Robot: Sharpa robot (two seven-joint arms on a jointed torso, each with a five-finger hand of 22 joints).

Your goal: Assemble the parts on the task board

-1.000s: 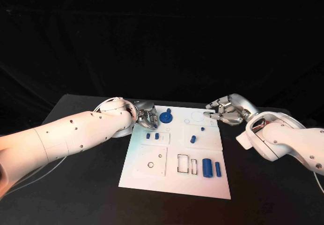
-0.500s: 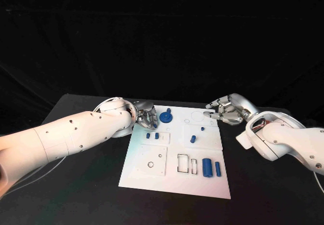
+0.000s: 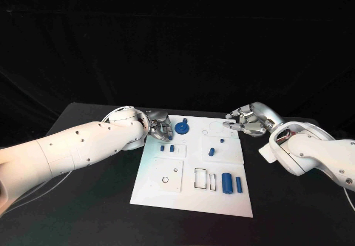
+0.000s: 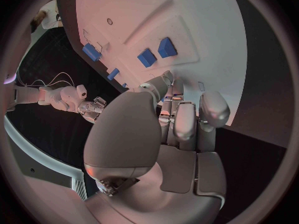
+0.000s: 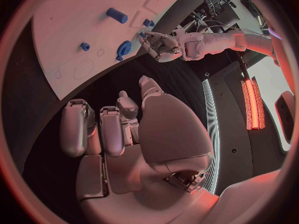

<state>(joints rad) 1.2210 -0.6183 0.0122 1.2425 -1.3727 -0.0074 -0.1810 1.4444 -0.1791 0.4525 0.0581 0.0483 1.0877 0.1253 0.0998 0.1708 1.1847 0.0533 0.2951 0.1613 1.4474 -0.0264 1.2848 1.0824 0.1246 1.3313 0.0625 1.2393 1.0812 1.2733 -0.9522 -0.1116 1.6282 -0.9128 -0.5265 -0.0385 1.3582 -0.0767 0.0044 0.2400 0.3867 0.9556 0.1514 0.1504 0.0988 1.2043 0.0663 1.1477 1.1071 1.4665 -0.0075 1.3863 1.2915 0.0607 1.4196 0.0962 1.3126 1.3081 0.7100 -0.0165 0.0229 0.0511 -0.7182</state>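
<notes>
Head view showed the left hand (image 3: 160,129) beside the blue knob (image 3: 182,126) on the task board (image 3: 192,197), fingers curled around a small blue part. The right hand (image 3: 246,122) hovered empty, curled. Reaching squarely over a part seemed wise.

No text, label, brand, number or sign can be read anywhere; the task board (image 3: 194,171) bears only thin outlines, no legible writing.

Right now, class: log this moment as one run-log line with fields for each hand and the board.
left hand: curled, small blue part at fingertips, at board's far left corner | right hand: curled, empty, off far right corner | task board: blue parts lying on it
</notes>
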